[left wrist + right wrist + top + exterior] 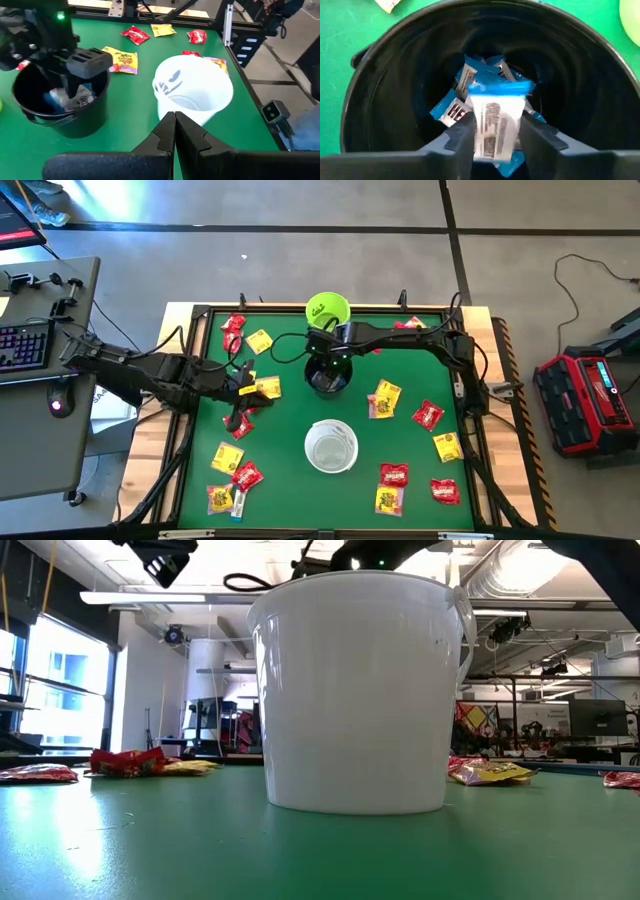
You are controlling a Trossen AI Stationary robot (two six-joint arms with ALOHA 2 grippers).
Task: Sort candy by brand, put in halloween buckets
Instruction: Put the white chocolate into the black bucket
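Observation:
Three buckets stand in a line down the green mat: lime green [328,308] farthest, black [328,375] in the middle, white [331,447] nearest. My right gripper [497,135] points down into the mouth of the black bucket [370,75], letting go of a blue-and-white candy [495,117]. Several more blue-and-white packets [451,107] lie on that bucket's bottom. My left gripper [240,408] hovers shut over the mat left of the black bucket, with nothing in it. Red candy [428,415] and yellow candy [258,340] lie scattered flat on the mat. My right gripper has the blue-and-white packet between its two fingers, which stand against its two long side edges [476,135]. The fingers come from above, pointing down into the bucket. The packet stands on end, its blue end [497,89] lowest, clear of the packets on the bottom.
Loose packets lie left [228,458] and right [385,395] of the buckets and along the near edge [392,476]. A black frame [200,315] rims the mat. A desk with a keyboard [25,345] stands left of the table, and a red case [585,395] lies on the floor to the right.

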